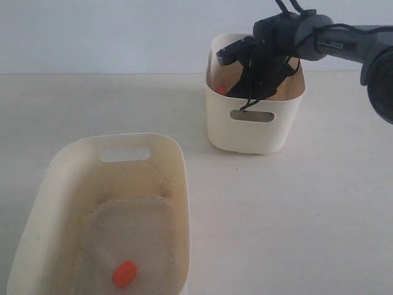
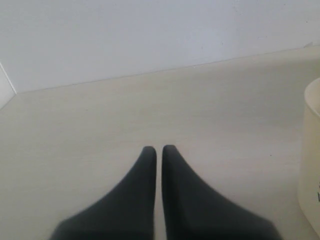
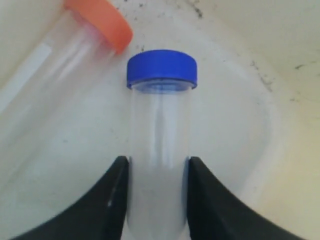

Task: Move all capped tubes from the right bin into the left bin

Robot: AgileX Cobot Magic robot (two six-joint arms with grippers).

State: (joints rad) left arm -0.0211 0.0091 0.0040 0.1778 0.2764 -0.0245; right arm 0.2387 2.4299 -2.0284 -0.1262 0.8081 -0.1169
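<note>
One orange-capped tube (image 1: 121,271) lies in left bin (image 1: 179,184), so one is done. Right tool (image 3: 158,167) is down in right bin (image 1: 245,134), clamped on blue-capped tube (image 3: 160,115). Second orange-capped tube (image 3: 75,45) lies beside it. At least two left. Left tool (image 2: 159,150) is closed and empty over tabletop (image 2: 150,100).

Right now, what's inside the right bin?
The right bin holds a blue-capped tube between the right claw fingers and an orange-capped tube beside it. The arm covers most of the floor in the exterior view; more tubes can't be ruled out.
</note>
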